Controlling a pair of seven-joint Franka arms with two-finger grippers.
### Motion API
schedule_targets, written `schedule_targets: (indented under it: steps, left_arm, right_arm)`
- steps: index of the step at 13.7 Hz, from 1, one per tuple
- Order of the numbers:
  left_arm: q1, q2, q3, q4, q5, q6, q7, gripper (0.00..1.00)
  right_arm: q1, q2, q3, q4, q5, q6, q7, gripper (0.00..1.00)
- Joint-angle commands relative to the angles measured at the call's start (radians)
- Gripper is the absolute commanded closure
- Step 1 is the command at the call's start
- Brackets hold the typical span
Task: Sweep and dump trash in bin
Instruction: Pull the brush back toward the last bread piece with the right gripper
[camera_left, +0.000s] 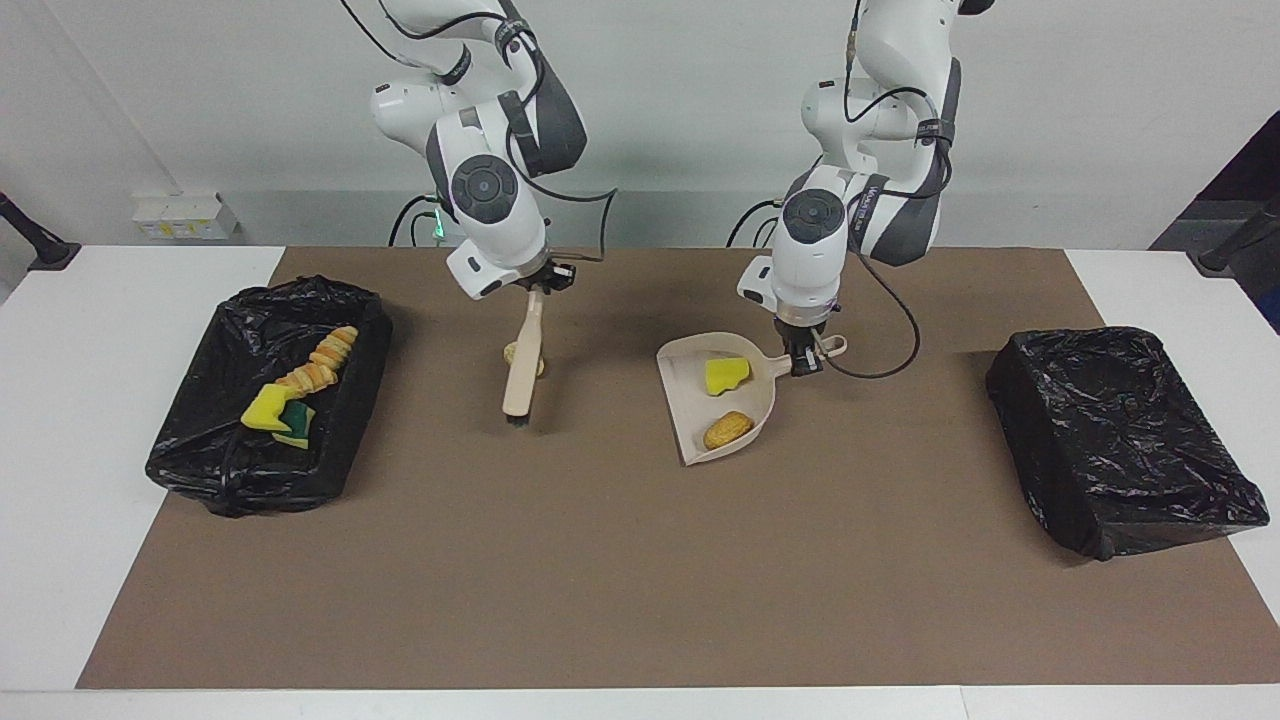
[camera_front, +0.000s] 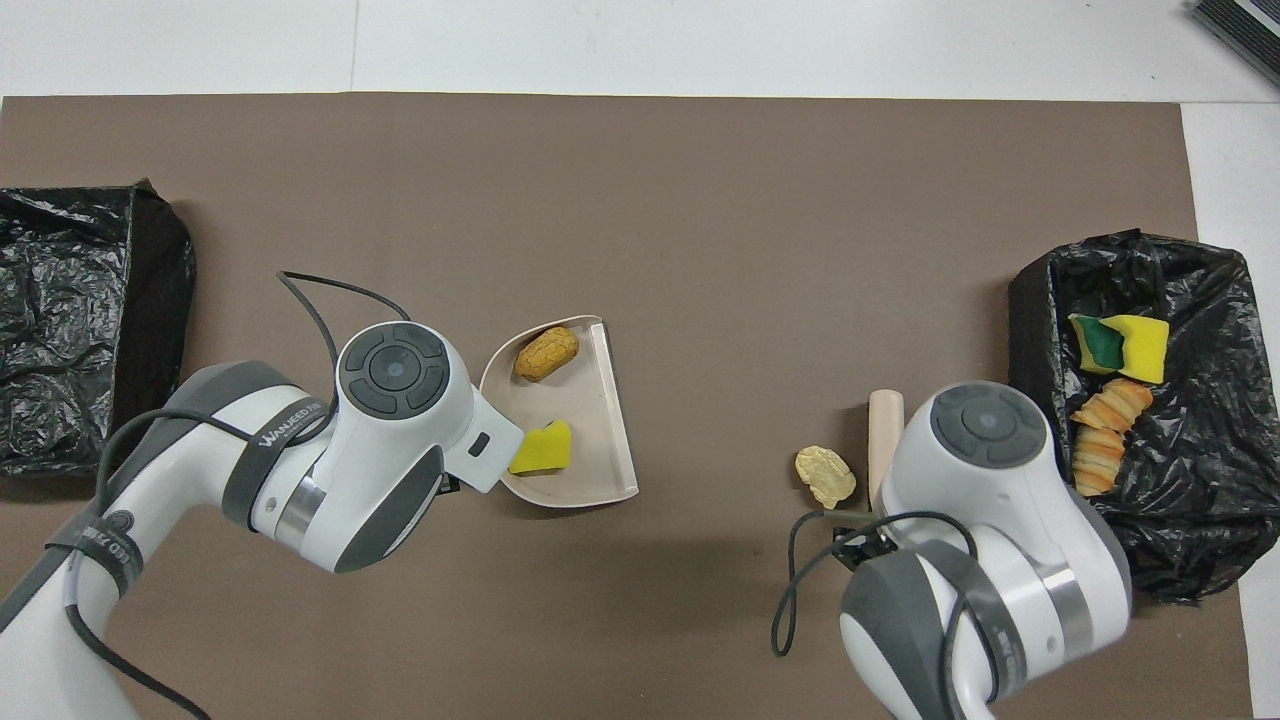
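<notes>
**Me:** Facing view is showing my right gripper (camera_left: 537, 284) clamped on the brush (camera_left: 523, 372) handle, head held out above the mat (camera_left: 640, 560). I am keeping the brush roughly level like that so the bristles are in the air above the mat on the side of the loose scrap (camera_left: 514, 353) toward my right arm's bin, ready, I judge, to push it toward the pan.

**Partner:** And your other claw?

**Me:** My left gripper (camera_left: 803, 358) is closed on the pan (camera_left: 688, 420) handle, holding the pan flat on the mat, its open mouth facing the right arm's end, so the brush can be driving scraps straight in.

**Partner:** What is sitting in the pan?

**Me:** Two pieces: a yellow sponge (camera_left: 725, 374) nearer the handle and an orange lump (camera_left: 727, 429) nearer the lip.

**Partner:** And the bins?

**Me:** The full bin (camera_left: 200, 440), at my right arm's end, is holding a yellow-and-green sponge (camera_left: 276, 414) and a ridged orange pastry (camera_left: 322, 363). The other bin (camera_left: 1120, 440), at my left arm's end, is showing only crumpled black liner; I am seeing nothing in it.

**Partner:** So where is the trash lying overall?

**Me:** Some in that bin, two in the pan, one loose on the mat just beside the brush, as the overhead view is showing it (camera_front: 826, 474). I am judging the sweep unfinished and the dump not yet done.
</notes>
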Motion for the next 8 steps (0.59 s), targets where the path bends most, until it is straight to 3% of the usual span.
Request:
schedule_targets:
  steps: [1, 3, 5, 8]
  left_arm:
    - [-0.024, -0.040, -0.024, -0.031, 0.010, -0.026, -0.082, 1.00]
    - [-0.022, -0.040, -0.031, -0.031, 0.010, -0.027, -0.087, 1.00]
    - [-0.020, -0.039, -0.031, -0.032, 0.010, -0.021, -0.087, 1.00]
    - [-0.020, -0.040, -0.031, -0.034, 0.010, -0.023, -0.087, 1.00]
  right_arm:
    - [-0.005, -0.186, 0.014, -0.213, -0.021, 0.099, 0.020, 1.00]
    - [0.010, -0.168, 0.017, -0.211, -0.012, 0.119, 0.022, 1.00]
    - [0.076, -0.108, 0.017, -0.199, -0.003, 0.209, 0.081, 1.00]
    - [0.153, 0.008, 0.019, -0.121, 0.013, 0.237, 0.109, 1.00]
